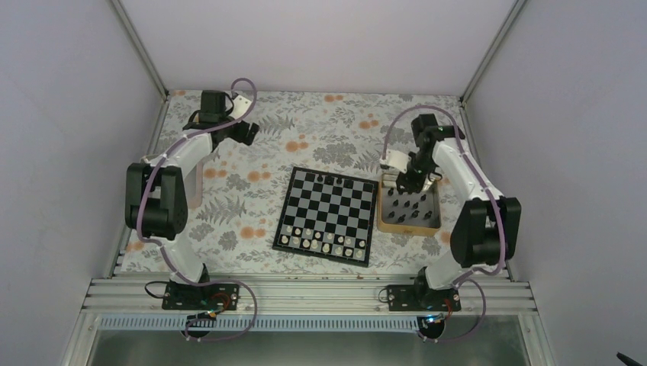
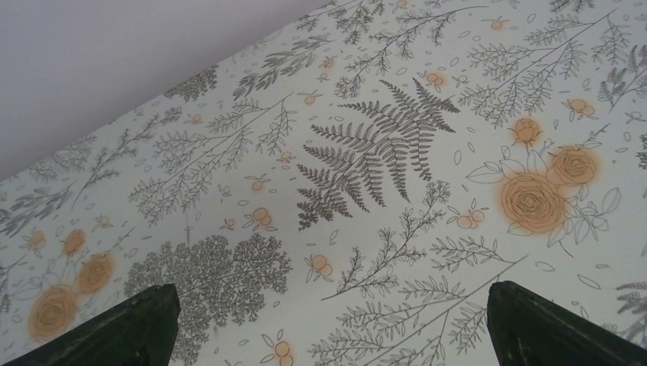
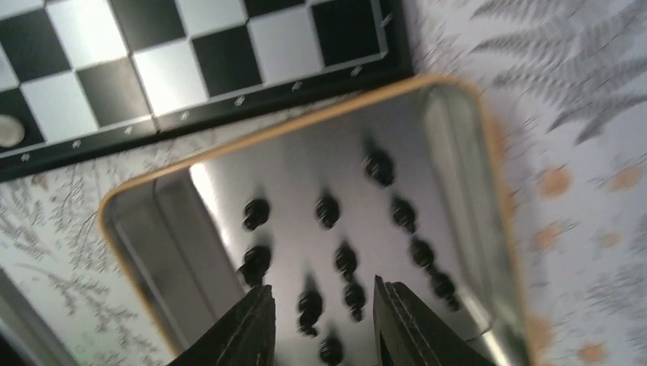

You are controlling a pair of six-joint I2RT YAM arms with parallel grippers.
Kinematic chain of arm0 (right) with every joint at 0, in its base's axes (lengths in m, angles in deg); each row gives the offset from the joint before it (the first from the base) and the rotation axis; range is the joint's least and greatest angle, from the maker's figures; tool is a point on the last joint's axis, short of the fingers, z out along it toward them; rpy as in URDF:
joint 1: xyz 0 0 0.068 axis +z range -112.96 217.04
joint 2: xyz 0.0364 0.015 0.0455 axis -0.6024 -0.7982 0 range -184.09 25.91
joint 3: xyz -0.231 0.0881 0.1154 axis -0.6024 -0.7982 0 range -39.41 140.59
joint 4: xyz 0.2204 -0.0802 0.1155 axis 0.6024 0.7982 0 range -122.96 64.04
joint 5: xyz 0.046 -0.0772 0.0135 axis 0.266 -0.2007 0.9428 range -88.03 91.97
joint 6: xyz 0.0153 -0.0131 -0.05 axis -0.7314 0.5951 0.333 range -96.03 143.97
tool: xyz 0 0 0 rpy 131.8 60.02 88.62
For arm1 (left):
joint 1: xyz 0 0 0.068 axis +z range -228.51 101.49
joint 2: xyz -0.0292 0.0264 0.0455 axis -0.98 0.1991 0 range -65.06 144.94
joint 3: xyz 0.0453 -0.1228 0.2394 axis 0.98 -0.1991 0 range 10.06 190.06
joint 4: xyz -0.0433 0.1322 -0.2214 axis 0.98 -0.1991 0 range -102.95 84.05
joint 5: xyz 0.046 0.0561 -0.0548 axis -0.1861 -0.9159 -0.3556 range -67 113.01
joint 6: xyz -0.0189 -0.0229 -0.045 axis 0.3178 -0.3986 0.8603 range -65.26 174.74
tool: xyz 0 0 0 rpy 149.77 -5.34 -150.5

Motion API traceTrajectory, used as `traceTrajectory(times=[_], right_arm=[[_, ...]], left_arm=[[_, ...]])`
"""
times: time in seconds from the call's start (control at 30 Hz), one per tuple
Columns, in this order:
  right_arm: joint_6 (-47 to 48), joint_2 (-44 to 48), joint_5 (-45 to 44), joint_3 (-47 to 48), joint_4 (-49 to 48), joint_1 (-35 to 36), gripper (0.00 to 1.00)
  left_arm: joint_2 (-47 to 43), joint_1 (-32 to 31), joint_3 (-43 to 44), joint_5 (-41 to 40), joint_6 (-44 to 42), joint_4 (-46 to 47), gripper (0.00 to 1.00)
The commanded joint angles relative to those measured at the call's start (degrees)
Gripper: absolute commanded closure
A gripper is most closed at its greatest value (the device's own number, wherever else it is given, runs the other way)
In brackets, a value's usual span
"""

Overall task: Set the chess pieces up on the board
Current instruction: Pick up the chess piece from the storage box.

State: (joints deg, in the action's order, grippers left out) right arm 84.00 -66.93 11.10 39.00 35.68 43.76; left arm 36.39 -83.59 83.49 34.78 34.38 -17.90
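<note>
Hovering over rounded black chess pieces [image 3: 346,259] (wooden-rimmed tray [image 3: 267,136]), right gripper [image 3: 322,290] parted; left gripper [image 2: 332,293] likewise.

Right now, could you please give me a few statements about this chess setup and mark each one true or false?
1. The white chessmen stand on the near rows of the board. True.
2. The tray lies to the board's left. False: it sits just to the board's right.
3. The right end effector hangs over the tray, its jaws apart. True.
4. The left end effector grips a chessman. False: it is open and holds nothing, above the floral tablecloth.
5. All the black chessmen are on the board. False: most lie in the tray, and only a few stand on the far row.
</note>
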Motion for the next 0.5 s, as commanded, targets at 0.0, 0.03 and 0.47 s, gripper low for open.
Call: traceTrajectory(times=[0.0, 0.03, 0.47], right_arm=[[0.9, 5.5, -2.2, -8.9, -3.5, -3.2, 0.64], [1.1, 5.9, -2.5, -10.6, -4.2, -4.1, 0.64], [7.1, 7.5, -4.0, -21.7, -10.0, -10.8, 0.64]], left_arm=[[3.8, -0.7, 4.8, -1.9, 0.2, -1.9, 0.00], [4.3, -1.0, 5.7, -1.9, 0.3, -2.4, 0.00], [6.9, -3.1, 7.3, -2.8, 0.4, -2.8, 0.00]])
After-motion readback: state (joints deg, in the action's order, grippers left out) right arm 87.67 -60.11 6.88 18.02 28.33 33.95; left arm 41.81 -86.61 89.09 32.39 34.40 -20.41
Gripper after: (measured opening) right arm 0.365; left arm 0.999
